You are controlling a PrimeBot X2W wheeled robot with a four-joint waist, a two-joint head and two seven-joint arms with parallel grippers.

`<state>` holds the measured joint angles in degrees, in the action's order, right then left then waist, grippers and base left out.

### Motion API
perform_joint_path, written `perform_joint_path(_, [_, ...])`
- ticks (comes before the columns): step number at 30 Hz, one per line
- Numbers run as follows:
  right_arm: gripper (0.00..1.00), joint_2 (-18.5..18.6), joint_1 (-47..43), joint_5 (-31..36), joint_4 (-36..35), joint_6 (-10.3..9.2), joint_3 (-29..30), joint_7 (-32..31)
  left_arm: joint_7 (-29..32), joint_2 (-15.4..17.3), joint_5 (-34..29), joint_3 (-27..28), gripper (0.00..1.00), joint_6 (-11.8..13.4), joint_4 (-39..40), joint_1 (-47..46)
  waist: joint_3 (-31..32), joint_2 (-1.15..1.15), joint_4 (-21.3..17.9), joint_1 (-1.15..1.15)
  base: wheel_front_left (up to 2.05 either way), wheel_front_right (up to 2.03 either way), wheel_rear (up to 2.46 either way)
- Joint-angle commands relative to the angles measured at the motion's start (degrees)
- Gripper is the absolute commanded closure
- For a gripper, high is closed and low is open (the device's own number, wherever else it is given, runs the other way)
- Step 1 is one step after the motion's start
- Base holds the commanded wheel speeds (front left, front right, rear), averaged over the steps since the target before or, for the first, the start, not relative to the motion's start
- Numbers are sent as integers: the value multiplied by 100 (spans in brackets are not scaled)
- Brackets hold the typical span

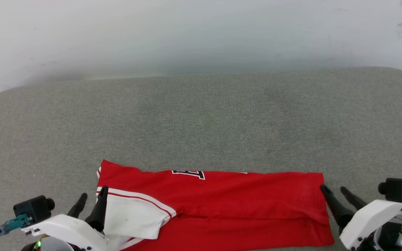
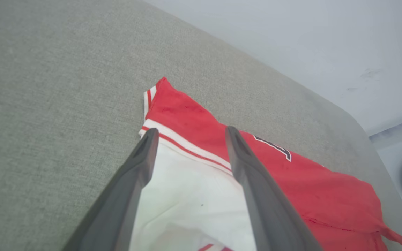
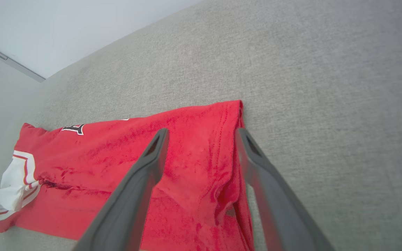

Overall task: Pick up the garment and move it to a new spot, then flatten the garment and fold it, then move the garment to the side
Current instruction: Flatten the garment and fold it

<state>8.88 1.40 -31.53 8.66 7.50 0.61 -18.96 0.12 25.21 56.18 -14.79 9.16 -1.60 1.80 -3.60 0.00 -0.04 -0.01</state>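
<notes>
Garment lying as a long red band on the near part of the grey desk, long axis running left to right across the robot's front, white sleeve folded over the left end. Left end effector hovering at that left end, fingers spread wide and holding nothing, one over the sleeve's striped cuff, the other just off the cloth above bare desk. Right end effector hovering at the opposite short edge, likewise spread wide and empty, inner finger close against the red corner, outer finger above bare desk. From each wrist, straddling the cloth's end edge rather than gripping it; touching or just clear, hard to tell. Lying between the two arms, with neither nearer: each facing its own end just ahead of its fingertips. Judging from this layout, looking ready for a pinch at both ends, each end effector probably needing only to be lowering and closing on the edge beneath it; likely depending on keeping both ends level along that left-right axis, whether for a further fold or for carrying aside.
</notes>
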Motion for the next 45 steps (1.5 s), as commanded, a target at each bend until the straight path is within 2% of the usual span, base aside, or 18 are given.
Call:
perform_joint_path(1, [0,25,-46,60,-71,-2,63,-26,-59,35,-81,-3,0,30,45,-70,13,0,-3,1,0,0,0])
perform_joint_path(4, [0,111,16,130,-338,-2,344,-261,-399,74,-493,-9,0,215,277,-189,41,0,6,1,0,0,0])
perform_joint_path(5, [0,221,97,231,-473,-2,559,-451,-622,149,-888,-58,0,398,386,-259,53,0,25,1,0,0,0])
perform_joint_path(8, [0,278,138,274,-562,-1,716,-671,-843,150,-1198,-106,0,539,497,-326,56,0,58,1,0,0,0])
perform_joint_path(13, [0,589,134,448,-512,-2,869,-1358,-1257,165,-1835,-250,0,732,777,-447,16,0,180,1,0,0,0])
perform_joint_path(19, [0,571,112,317,-226,-2,579,-1771,-1380,50,-2153,-425,0,800,1081,-506,-177,0,367,1,0,0,0])
perform_joint_path(24, [0,450,341,83,172,-2,240,-1851,-1388,-24,-2234,-545,0,740,1237,-624,-395,0,516,1,0,0,0])
perform_joint_path(31, [0,489,441,-28,769,-2,-207,-2022,-1356,-86,-2250,-668,0,673,1186,-705,-474,0,612,1,0,0,0])
perform_joint_path(32, [33,477,443,-75,818,-2,-238,-2039,-1356,-87,-2242,-672,0,671,1181,-703,-470,0,611,1,0,0,0])
perform_joint_path(33, [73,476,453,-93,838,-2,-280,-2024,-1350,-82,-2238,-677,0,671,1171,-697,-460,0,607,1,0,0,0])
perform_joint_path(34, [100,481,481,-118,837,-1,-318,-2010,-1350,-76,-2233,-673,0,675,1160,-685,-440,0,595,1,0,0,0])
perform_joint_path(45, [100,899,571,-232,502,-3,-349,-1856,-1328,30,-2131,-598,0,804,1017,-334,59,0,343,1,0,0,0])
